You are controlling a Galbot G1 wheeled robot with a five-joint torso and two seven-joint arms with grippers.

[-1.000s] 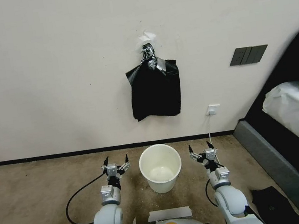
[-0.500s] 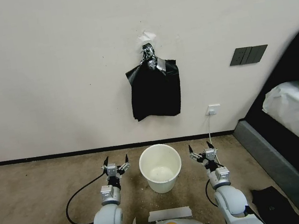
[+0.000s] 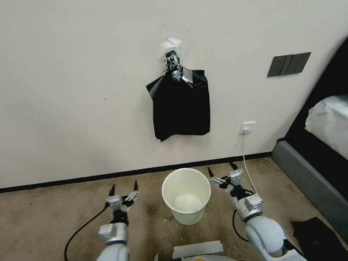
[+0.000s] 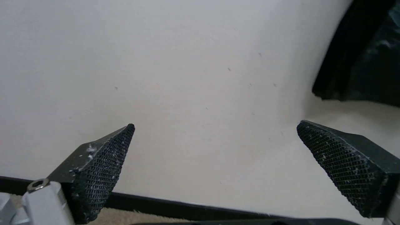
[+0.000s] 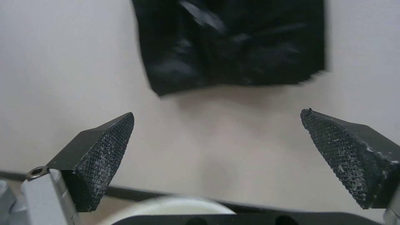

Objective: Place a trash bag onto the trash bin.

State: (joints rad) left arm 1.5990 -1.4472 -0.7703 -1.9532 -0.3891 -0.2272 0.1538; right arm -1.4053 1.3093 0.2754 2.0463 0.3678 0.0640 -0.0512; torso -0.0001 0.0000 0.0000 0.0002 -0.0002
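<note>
Left gripper [image 3: 123, 187]: wide open, holds nothing, low over carpet, left of bin. Its wrist cam faces bare wall [image 4: 187, 62], black plastic at edge.
Right gripper [image 3: 221, 169]: wide open, holds nothing, just right of bin rim. Its wrist cam adds the bin rim [image 5: 167, 209] under the fingers.
Trash bin [image 3: 187, 195]: off-white, upright on carpet betw. grippers, no liner.
Trash bags [image 3: 180, 107]: black bundle taped to wall above bin.
</note>
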